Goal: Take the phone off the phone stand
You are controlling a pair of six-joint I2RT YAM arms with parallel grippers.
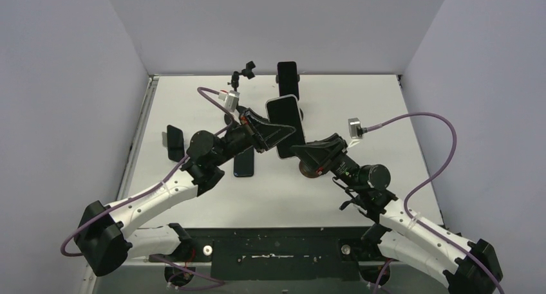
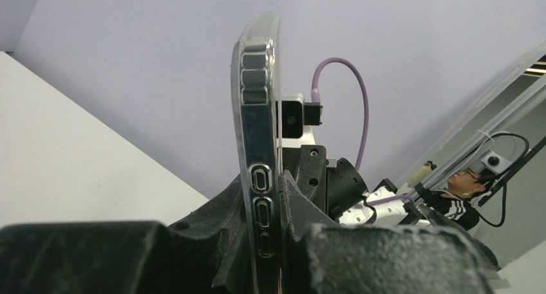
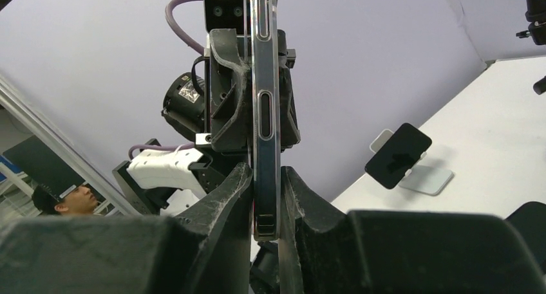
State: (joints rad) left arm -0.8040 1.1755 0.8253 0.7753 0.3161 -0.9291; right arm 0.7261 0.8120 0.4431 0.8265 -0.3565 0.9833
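Observation:
The phone (image 1: 284, 117), in a clear case, hangs above the middle of the table with both grippers clamped on it. My left gripper (image 1: 273, 134) grips its left long edge and my right gripper (image 1: 305, 152) its lower right part. Edge-on in the left wrist view, the phone (image 2: 257, 114) rises between the shut left gripper (image 2: 264, 197) fingers. The right wrist view likewise shows the phone (image 3: 264, 62) squeezed in the right gripper (image 3: 266, 191). A thin black phone stand (image 1: 245, 70) with a clamp head stands behind, apart from the phone.
A dark phone (image 1: 288, 79) leans on a stand at the back of the table. Another dark phone (image 1: 174, 142) stands at the left, and one lies flat (image 1: 244, 161) under my left arm. The right wrist view shows a dark phone on a white stand (image 3: 400, 156).

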